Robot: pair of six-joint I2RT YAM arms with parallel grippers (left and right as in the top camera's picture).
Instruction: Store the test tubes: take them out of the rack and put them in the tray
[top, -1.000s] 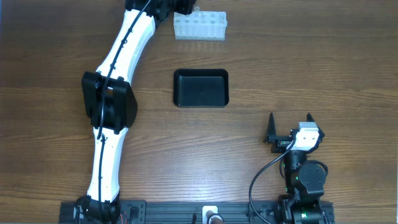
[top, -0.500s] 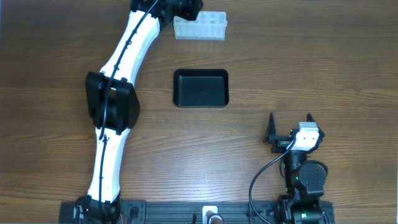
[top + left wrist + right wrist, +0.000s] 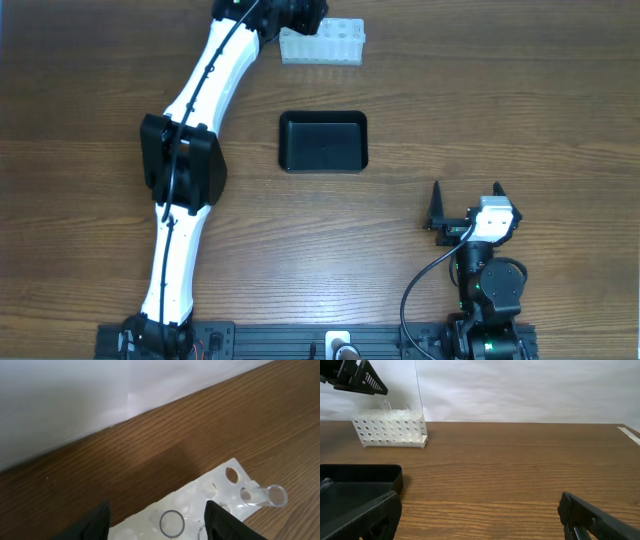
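The white test tube rack (image 3: 325, 44) stands at the table's far edge. My left gripper (image 3: 300, 14) hangs over the rack's left end, open. In the left wrist view its fingers (image 3: 96, 521) straddle the rack (image 3: 200, 501), with the round mouth of a clear tube (image 3: 171, 523) between them. Another clear tube (image 3: 269, 496) leans out near the rack's corner. The black tray (image 3: 323, 141) lies mid-table, in front of the rack. My right gripper (image 3: 467, 204) rests open near its base, well clear of both, and faces the rack (image 3: 390, 431) and the tray (image 3: 361, 485).
A white wall (image 3: 75, 400) rises right behind the rack at the table's far edge. The left arm's long white links (image 3: 190, 130) cross the table's left half. Bare wood (image 3: 500, 110) lies to the right of the tray and the rack.
My left gripper has shifted a little to the right and now covers the rack's left end. The right arm has not moved.
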